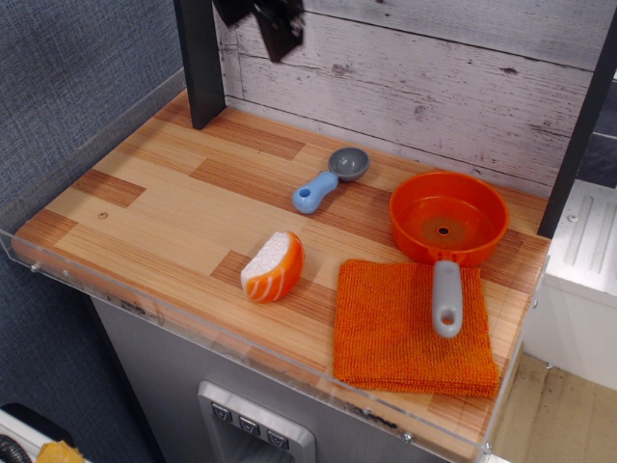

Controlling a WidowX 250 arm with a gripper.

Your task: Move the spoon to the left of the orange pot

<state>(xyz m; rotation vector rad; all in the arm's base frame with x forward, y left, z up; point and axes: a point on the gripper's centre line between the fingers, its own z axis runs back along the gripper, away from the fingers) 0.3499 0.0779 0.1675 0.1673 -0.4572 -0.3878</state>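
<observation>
Only the lowest part of the gripper shows, a black shape at the very top edge of the view, high above the back left part of the table and in front of the pale plank wall. It hangs beside the dark upright post at the back left corner. Most of it is cut off by the frame, so I cannot tell how far the jaws stand apart, and nothing can be seen between them. It touches nothing on the table.

The spoon lies flat on the wood, near the back and about mid-width. Its round dark-grey bowl points toward the wall and to the right, and its light-blue handle runs toward the front left. It lies to the left of the orange pot, near it but apart.

The pot stands upright near the back right, with a small hole in its base. Its grey handle reaches forward over the orange cloth, which lies flat toward the front right. Left of the cloth, the orange-and-white sushi toy rests on the bare wood, forward of the spoon.
</observation>
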